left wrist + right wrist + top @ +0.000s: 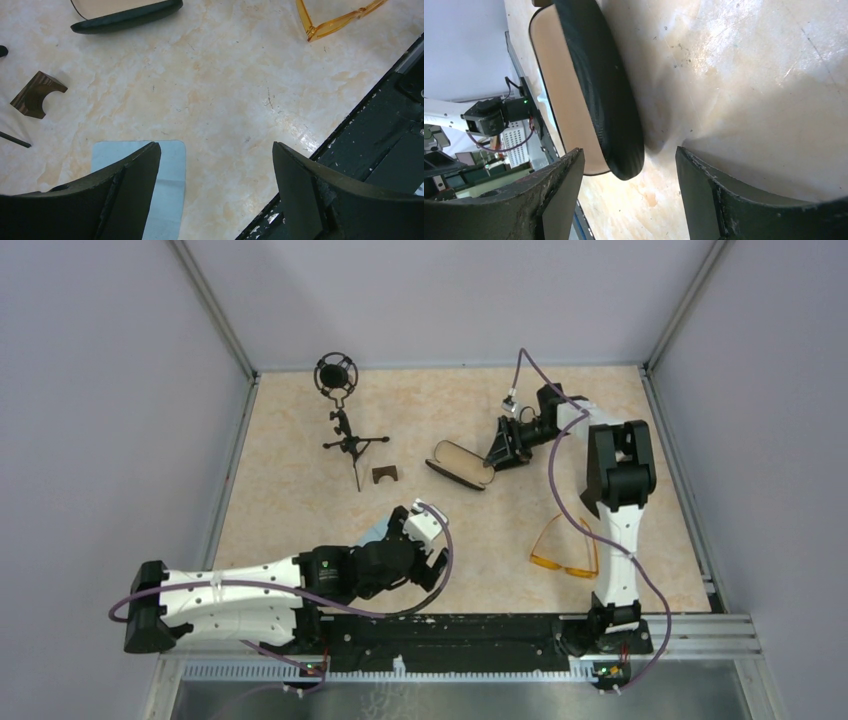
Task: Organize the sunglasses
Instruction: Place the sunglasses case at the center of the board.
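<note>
The sunglasses [565, 550], orange and translucent, lie on the table at the right beside the right arm; the left wrist view catches one corner of the sunglasses [340, 20]. The black case [460, 465] lies open at mid-table, tan lining up. My right gripper [497, 458] is at the case's right end. In the right wrist view my right gripper [629, 195] is open, and the rounded end of the case [609, 100] sits just ahead of the gap, untouched. My left gripper [216, 185] is open and empty over bare table, its left finger above a light blue cloth [170, 170].
A small wooden block [384, 475] sits left of the case. A microphone on a black tripod [340, 410] stands at the back left. The black base rail [380, 140] runs along the near edge. Grey walls enclose the table.
</note>
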Available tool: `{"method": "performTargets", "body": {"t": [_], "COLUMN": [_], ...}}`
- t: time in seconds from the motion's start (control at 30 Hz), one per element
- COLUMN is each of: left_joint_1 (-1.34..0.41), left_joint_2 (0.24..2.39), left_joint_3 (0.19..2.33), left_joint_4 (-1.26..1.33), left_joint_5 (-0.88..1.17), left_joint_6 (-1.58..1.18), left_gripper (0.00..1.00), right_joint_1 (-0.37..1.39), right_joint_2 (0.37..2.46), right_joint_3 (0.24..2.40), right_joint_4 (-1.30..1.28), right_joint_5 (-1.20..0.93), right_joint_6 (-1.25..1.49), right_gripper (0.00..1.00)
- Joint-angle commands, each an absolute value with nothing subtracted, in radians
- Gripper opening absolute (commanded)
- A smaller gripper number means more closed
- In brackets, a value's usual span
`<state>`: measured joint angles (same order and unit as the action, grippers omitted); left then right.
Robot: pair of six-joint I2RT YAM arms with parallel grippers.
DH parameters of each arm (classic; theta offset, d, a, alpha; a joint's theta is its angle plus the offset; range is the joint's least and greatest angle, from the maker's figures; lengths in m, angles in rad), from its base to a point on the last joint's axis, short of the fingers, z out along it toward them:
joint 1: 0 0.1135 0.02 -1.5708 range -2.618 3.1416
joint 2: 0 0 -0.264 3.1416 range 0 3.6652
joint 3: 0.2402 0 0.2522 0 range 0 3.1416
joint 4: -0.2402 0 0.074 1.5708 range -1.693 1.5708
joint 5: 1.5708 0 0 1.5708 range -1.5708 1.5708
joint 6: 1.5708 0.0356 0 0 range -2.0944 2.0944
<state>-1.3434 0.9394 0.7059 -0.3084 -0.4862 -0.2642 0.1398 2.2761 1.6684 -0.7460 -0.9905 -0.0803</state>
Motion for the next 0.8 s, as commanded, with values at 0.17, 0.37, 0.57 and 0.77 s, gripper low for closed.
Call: {"method": "performTargets", "body": {"t": [0.17,0.37,0.57,0.77], "left_joint_1": [-1.347,-1.347,-1.347,-1.347], "left_joint_2": [0.900,0.847,0.753,0.696], "left_joint_3": [0.696,0.701,0.668,0.668], "left_joint_4": [-0.322,-0.399,-0.430,-0.449], "left_joint_5": [-0.504,-0.492,-0.507,-0.509], "left_joint_6": [-0.282,-0.325,-0.355,-0.381], "left_gripper": [0.89,0.89,0.89,0.89], "right_joint_1": [0.126,0.124,0.196,0.369], "right_joint_2": [2.136,1.872,1.661,1.854], "right_joint_3": [1.577,1.405,1.350,1.554], "right_joint_4": [-0.691,-0.566,-0.465,-0.636], "right_joint_5": [-0.880,-0.729,-0.769,-0.649], "right_joint_6": [-0.099,-0.100,-0.181,-0.320], "right_gripper": [0.70,0.72,0.72,0.59]}}
